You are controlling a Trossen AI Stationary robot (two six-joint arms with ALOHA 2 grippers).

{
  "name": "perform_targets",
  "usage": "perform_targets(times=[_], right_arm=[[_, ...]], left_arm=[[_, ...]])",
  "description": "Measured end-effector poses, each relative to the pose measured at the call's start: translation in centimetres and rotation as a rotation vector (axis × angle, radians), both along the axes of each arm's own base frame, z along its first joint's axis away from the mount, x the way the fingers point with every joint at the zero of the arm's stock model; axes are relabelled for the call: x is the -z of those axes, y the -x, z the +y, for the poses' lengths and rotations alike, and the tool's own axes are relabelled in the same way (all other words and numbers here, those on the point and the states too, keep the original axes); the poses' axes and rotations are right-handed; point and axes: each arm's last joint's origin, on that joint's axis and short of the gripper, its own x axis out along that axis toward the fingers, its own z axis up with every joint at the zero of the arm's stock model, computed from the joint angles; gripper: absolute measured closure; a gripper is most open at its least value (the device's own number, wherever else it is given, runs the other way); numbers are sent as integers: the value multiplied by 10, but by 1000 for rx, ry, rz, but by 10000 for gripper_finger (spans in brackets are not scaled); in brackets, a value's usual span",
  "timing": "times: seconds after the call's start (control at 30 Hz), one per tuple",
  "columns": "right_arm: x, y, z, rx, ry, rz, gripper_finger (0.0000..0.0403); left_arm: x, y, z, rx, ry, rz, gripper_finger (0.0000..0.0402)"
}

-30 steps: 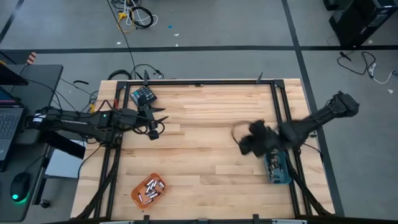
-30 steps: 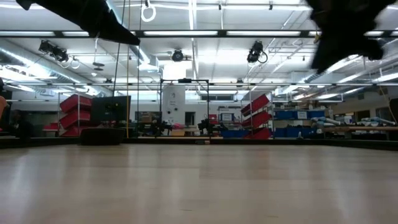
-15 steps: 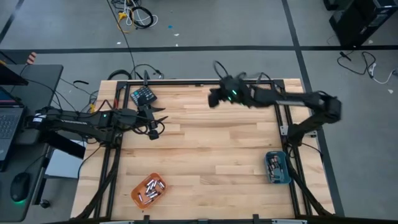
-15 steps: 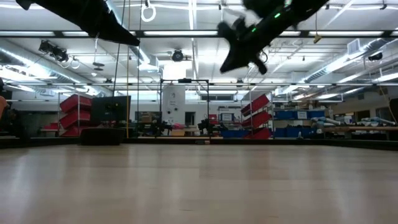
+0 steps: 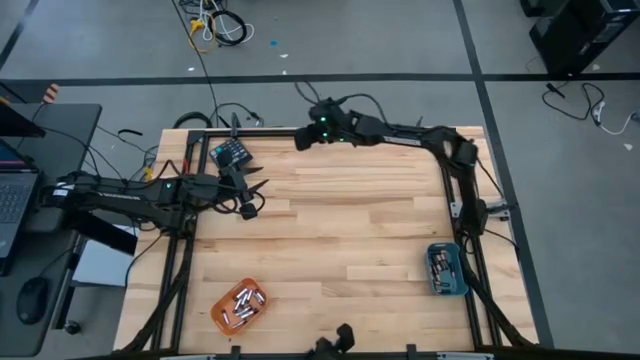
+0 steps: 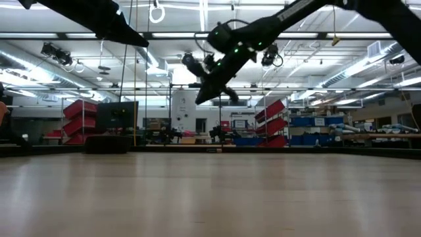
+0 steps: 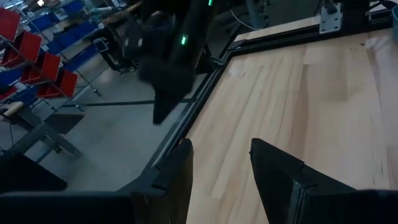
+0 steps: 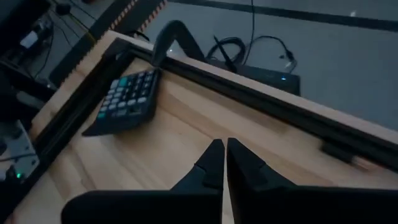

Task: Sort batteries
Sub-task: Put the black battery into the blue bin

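Silvery little batteries (image 5: pixel 239 304) are lying piled in an orange tray (image 5: pixel 222 314) at the near left of the wooden table (image 5: pixel 330 240), well apart from both grippers. More cells are sitting in a blue tray (image 5: pixel 447 287) over at the table's near right edge, also far from either gripper, so nothing is being carried at the moment.

Right gripper (image 5: pixel 302 140) is reaching way out across the far edge of the table, hanging up in the air over the black frame rail (image 8: pixel 261 93). Its fingers (image 8: pixel 214 163) are pressed together with nothing between them, so it's gripping only itself. Just ahead of it and a bit to the side, a dark teal keypad-like block (image 8: pixel 126 99) is resting flat on the wood in the far left corner.

Left gripper (image 5: pixel 248 208) is hovering over the left part of the table, near that same keypad block and well apart from the orange tray. Its two fingers (image 7: pixel 277 168) are standing apart with bare wood showing between them, and it's holding nothing.

From table height the right arm is showing up as a dark shape with a green light, high above the surface.
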Motion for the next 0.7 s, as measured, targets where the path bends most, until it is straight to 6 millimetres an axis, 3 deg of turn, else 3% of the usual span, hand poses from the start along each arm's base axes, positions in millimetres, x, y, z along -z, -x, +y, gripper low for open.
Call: perform_targets(times=[0.13, 0.27, 0.47, 0.6, 0.7], right_arm=[[32, -14, -15, 89, -106, 30, 397], [66, -3, -41, 239, -273, 127, 400], [69, 14, -63, 328, -355, 178, 398], [66, 17, -74, 273, -363, 122, 396], [77, 23, -86, 233, -375, 138, 397]], left_arm=[[0, 0, 0, 0, 0, 0, 243], [0, 0, 0, -1, 2, 2, 243], [0, 0, 0, 0, 3, 3, 243], [0, 0, 0, 1, 0, 5, 243], [0, 0, 0, 1, 0, 4, 243]])
